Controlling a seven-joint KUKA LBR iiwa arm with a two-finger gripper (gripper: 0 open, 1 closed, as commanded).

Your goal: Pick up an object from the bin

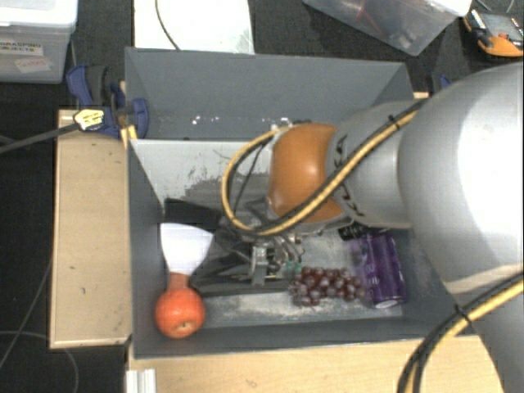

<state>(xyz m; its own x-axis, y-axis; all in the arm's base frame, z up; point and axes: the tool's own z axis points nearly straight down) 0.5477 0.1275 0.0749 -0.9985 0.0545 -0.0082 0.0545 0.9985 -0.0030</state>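
The end effector is seen at lower centre of the frame, over a flat black thing beside dark grapes; open or closed cannot be told. Probably grasping is in hand; closing, then lifting, is needed.

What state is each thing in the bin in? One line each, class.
gripper: low in the middle of the bin.
black piece: lying flat, partly under the gripper.
orange fruit: loose, lower left corner.
white piece: lying by the left wall.
grape bunch: loose, right of the gripper.
purple packet: lying beside the grape bunch.
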